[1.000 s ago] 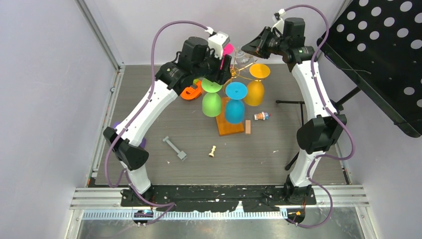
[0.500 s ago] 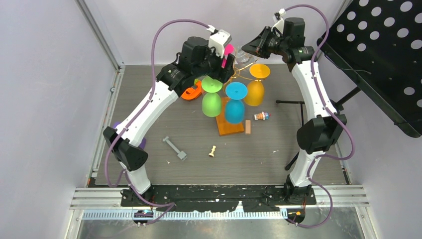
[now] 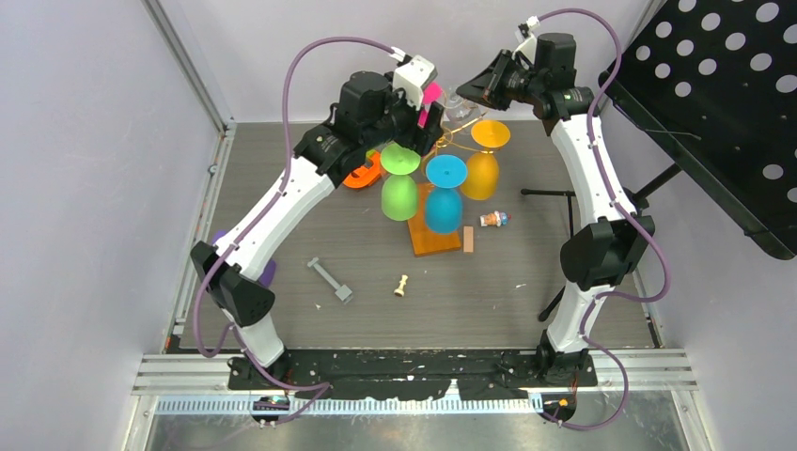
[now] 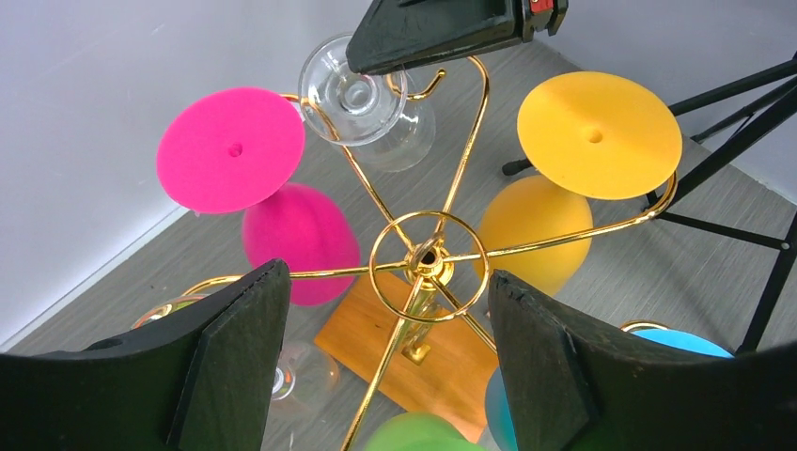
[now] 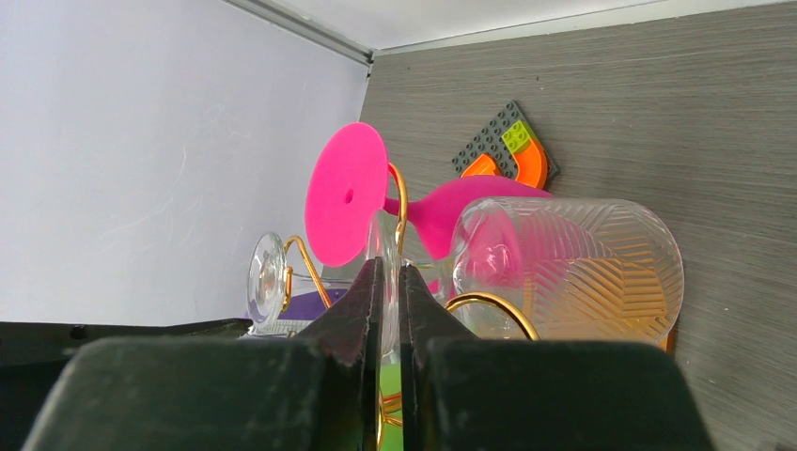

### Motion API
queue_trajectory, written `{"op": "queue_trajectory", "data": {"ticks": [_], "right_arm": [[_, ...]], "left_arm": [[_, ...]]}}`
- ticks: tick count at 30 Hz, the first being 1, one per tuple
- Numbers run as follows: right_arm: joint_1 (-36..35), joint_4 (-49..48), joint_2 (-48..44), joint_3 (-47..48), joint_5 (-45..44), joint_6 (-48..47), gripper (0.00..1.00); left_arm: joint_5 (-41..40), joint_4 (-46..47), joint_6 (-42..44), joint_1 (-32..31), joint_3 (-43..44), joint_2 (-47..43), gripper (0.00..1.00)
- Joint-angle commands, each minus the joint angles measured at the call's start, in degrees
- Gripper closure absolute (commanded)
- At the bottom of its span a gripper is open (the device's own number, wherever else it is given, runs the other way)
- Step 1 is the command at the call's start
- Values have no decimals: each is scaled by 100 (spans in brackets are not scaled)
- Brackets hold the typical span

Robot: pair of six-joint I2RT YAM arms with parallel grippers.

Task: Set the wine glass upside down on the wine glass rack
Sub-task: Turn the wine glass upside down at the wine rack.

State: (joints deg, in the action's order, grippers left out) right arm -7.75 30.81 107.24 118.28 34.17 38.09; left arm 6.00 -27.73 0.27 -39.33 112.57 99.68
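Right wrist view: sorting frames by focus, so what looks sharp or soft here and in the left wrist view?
Right wrist: clear glass and pink glass crisp, right fingers dark with little detail. Left wrist: rack sharp with small glints, left fingers flat black.

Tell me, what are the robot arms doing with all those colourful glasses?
They are hanging glasses upside down on a gold rack. The right pincer is shut on the foot of a clear glass, holding it up at one of the rack's arms. The left pincer is open and empty, hovering over the middle of the rack. A pink glass, a green glass, a blue glass and an orange glass already hang there.
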Motion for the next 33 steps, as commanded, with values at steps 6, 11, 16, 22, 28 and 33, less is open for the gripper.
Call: {"op": "queue_trajectory", "data": {"ticks": [6, 11, 16, 22, 28, 33], "right_arm": [[28, -542, -388, 50, 135, 185, 94], [26, -543, -391, 14, 169, 198, 94], [28, -541, -407, -4, 196, 212, 94], [28, -543, -426, -37, 221, 206, 94], [27, -527, -448, -60, 231, 193, 95], [27, -500, -469, -65, 223, 173, 94]], "left_arm": [[-134, 340, 184, -22, 108, 13, 25], [-151, 465, 204, -22, 60, 71, 28], [0, 591, 327, -22, 4, 129, 29], [111, 850, 552, -22, -209, 160, 28], [103, 930, 623, -23, -170, 338, 34], [206, 1027, 589, -22, -192, 395, 53]]}}
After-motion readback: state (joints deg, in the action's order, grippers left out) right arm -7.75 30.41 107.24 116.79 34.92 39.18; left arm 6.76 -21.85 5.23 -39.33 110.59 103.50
